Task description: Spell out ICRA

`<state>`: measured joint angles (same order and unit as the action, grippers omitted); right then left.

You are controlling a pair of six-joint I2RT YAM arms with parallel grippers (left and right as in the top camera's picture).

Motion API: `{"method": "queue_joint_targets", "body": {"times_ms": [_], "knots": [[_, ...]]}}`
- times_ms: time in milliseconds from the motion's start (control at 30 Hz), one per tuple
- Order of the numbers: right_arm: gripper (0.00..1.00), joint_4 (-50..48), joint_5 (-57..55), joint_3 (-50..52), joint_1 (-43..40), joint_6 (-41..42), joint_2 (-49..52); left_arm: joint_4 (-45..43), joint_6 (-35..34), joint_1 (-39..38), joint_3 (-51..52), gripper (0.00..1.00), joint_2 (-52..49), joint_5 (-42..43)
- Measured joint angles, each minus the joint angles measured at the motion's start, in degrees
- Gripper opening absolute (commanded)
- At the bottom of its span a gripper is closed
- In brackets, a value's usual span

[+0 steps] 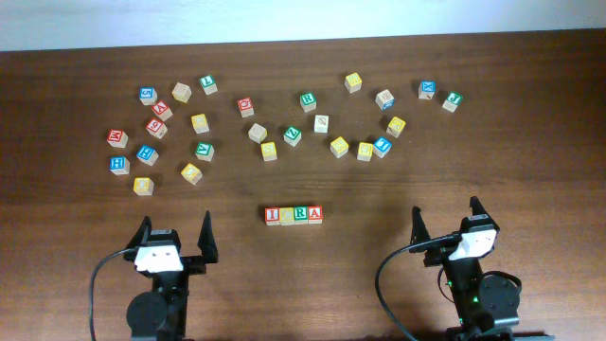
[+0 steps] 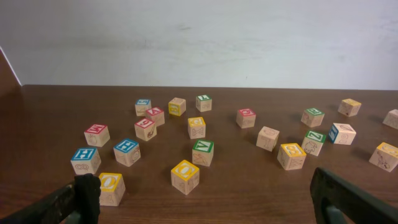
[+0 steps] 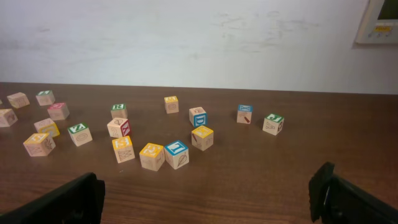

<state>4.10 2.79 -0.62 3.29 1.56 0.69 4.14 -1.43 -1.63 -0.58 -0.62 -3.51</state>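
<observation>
**Four-cube row at lower centre of the table, both tools spread wide**

In the overhead view, four small wooden alphabet cubes sit side by side in a straight row at lower centre of the frame, each touching the next. From left to right they are the red-faced I cube [image 1: 272,216], the yellow-faced C cube [image 1: 287,216], the green-faced R cube [image 1: 301,215] and the red-faced A cube [image 1: 315,214]. The letters are tiny from this height and only just readable. The row lies on the dark brown wooden table [image 1: 530,170], between the two arms and apart from both. Neither wrist view takes it in.

The left tool [image 1: 176,222] is at lower left with its fingers spread wide and nothing between them. The right tool [image 1: 445,208] at lower right is likewise spread and holds nothing. In the left wrist view the left tool [image 2: 205,199] shows only as two dark finger ends cut off by the bottom corners. The right tool [image 3: 205,199] appears the same way in its own view.

The loose wooden letter cubes [image 1: 199,122] are scattered across the upper half of the overhead frame, well apart from the row. Many of their faces are too small or too angled to read. A pale wall panel [image 3: 377,22] is cut off at the upper right of the right wrist view.
</observation>
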Motion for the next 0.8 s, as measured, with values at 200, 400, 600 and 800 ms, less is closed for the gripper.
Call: {"method": "queue_joint_targets", "body": {"times_ms": [200, 400, 600, 800], "knots": [[0.98, 0.0, 0.0, 0.0, 0.0, 0.0, 0.0, 0.0, 0.1, 1.2, 0.0, 0.99, 0.0, 0.0], [0.98, 0.0, 0.0, 0.0, 0.0, 0.0, 0.0, 0.0, 0.1, 1.5, 0.0, 0.99, 0.0, 0.0], [0.98, 0.0, 0.0, 0.0, 0.0, 0.0, 0.0, 0.0, 0.1, 1.5, 0.0, 0.99, 0.0, 0.0], [0.98, 0.0, 0.0, 0.0, 0.0, 0.0, 0.0, 0.0, 0.1, 1.5, 0.0, 0.99, 0.0, 0.0]]}}
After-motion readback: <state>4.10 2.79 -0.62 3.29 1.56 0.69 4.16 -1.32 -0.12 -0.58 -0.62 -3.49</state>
